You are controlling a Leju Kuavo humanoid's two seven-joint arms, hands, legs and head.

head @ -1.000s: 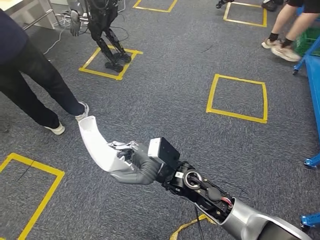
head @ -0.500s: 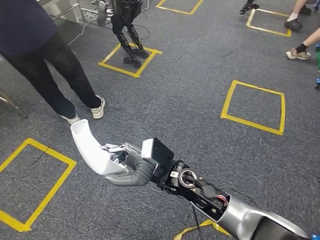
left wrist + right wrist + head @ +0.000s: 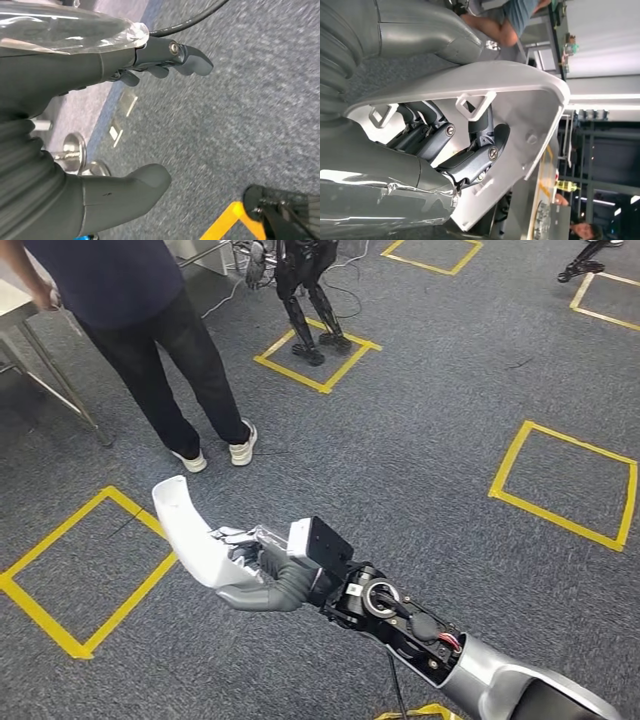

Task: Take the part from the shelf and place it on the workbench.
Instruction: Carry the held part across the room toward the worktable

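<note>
- The robot's right hand [image 3: 260, 575] grips a curved white plastic part [image 3: 187, 530], smooth and trough-like, held out over grey carpet [image 3: 423, 440] marked with yellow tape squares [image 3: 562, 485].
- The right wrist view looks into the part's [image 3: 508, 125] hollow inner side: moulded loop tabs, a rounded rim, and dark fingers [image 3: 478, 155] curled against the inner wall, with the thick grey thumb on the outer face.
- The left hand [image 3: 113, 120] hangs over the carpet with thumb and fingers apart and nothing between them.
- A person in dark trousers and white shoes [image 3: 162, 350] stands beside a metal-legged counter [image 3: 30, 335], cut off by the frame.
- Another dark robot's legs [image 3: 309, 300] stand on a tape square further off.
</note>
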